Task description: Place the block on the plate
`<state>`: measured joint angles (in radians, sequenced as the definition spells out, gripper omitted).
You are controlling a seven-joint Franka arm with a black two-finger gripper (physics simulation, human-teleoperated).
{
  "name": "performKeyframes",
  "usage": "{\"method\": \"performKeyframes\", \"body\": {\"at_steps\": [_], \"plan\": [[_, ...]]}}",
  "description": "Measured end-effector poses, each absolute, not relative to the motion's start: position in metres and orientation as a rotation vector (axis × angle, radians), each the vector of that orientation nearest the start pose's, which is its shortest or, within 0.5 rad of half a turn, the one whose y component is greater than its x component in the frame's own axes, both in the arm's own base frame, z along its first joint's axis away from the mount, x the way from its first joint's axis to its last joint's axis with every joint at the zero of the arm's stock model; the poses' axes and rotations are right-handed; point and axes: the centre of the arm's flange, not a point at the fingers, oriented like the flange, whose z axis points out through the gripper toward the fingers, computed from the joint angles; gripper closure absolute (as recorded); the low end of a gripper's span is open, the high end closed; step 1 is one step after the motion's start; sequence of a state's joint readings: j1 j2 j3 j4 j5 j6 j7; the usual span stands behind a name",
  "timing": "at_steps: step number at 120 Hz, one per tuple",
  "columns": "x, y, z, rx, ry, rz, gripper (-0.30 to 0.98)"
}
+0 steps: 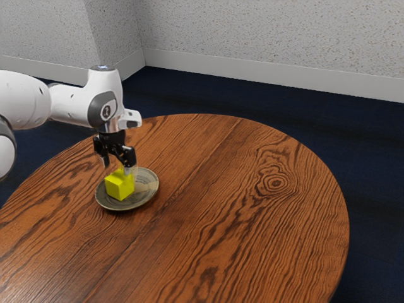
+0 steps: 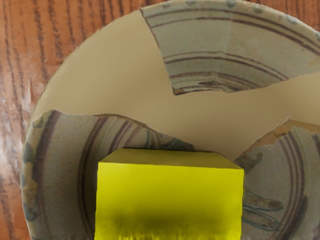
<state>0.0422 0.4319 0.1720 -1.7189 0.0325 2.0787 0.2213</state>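
Yellow block [image 1: 119, 185] left of centre in the exterior frame, over the plate [image 1: 148, 182], apparently resting on it. Just below the gripper [image 1: 118, 168], very near; roughly cubic, no clear long axis. Jaws: grasping block or released, cannot tell. Next, probably: check seating, release if grasped, lift straight up, no sideways drag.

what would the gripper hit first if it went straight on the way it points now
Pointing down, the gripper would most likely meet the yellow block first, with the plate beneath it. How much gap remains is hard to judge.
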Motion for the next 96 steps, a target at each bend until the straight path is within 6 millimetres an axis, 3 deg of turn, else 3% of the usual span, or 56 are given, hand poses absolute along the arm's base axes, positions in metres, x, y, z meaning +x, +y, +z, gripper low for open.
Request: {"method": "performKeyframes", "body": {"at_steps": [15,29,40,47,63,80,96], "plan": [[0.638,0.118,0.4,-3.063,0.084,0.021,0.03],[0.623,0.105,0.466,-3.076,0.108,-0.062,0.02],[0.606,0.076,0.517,-3.088,0.169,-0.116,0.01],[0.59,0.051,0.556,-3.089,0.221,-0.159,0.01],[0.554,-0.009,0.62,-3.084,0.322,-0.184,0.0],[0.513,-0.064,0.664,-3.099,0.353,-0.13,0.0],[0.497,-0.087,0.663,-3.133,0.305,-0.03,0.0]]}}
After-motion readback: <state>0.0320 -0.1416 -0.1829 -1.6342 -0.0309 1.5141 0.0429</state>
